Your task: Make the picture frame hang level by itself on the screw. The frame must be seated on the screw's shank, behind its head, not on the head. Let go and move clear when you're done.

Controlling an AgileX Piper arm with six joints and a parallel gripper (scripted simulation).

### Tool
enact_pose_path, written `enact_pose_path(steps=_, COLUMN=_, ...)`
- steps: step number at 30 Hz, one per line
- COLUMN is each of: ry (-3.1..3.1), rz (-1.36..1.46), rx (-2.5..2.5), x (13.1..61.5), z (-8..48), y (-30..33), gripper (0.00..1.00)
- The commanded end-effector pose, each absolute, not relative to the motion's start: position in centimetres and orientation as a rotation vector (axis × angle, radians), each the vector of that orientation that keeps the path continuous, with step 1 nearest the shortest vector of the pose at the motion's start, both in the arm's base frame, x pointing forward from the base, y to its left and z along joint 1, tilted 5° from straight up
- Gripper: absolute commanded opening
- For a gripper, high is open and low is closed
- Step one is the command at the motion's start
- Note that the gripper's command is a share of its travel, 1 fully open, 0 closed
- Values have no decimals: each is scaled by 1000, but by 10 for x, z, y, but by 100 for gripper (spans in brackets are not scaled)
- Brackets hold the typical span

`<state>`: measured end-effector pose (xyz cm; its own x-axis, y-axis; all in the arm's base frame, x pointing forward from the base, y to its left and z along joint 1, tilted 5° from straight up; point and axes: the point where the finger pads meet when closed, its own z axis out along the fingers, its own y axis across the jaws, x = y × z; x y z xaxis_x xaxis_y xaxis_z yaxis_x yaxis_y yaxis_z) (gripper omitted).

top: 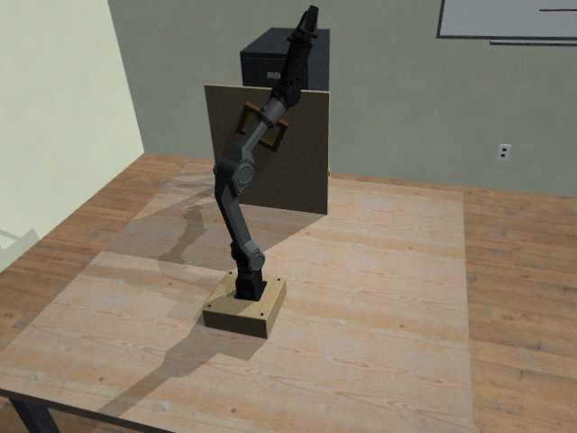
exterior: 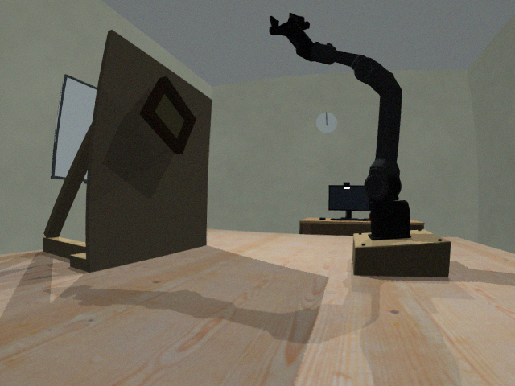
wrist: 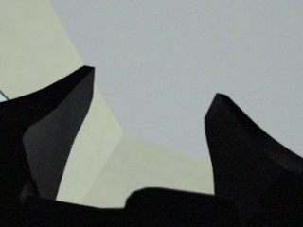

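Observation:
A dark brown picture frame (exterior: 167,115) hangs tilted on the upright brown board (exterior: 150,166); in the top view the frame (top: 267,131) is partly hidden behind my arm. The screw is not visible. My gripper (exterior: 286,26) is open and empty, raised high above and in front of the board's top edge, well clear of the frame. In the top view my gripper (top: 308,18) points up above the board. The wrist view shows my two spread fingers with only wall and ceiling between them.
The board stands on a wooden foot with a slanted brace (exterior: 66,182) behind it. My arm's base is a wooden block (top: 245,305) in the middle of the table. A black cabinet (top: 284,58) stands behind the board.

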<state>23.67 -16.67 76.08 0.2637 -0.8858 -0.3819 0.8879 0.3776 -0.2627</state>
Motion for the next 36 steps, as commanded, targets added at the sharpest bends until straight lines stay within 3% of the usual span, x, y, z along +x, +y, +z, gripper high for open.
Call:
enact_pose_path(steps=1, ry=522, rz=-1151, rx=16, x=241, z=757, y=-167, gripper=100)
enact_pose_path(steps=20, ry=630, rz=-585, rx=168, x=301, z=707, y=-161, gripper=100)
enact_pose_path(steps=36, ry=748, rz=134, rx=424, x=374, z=628, y=-126, gripper=100)
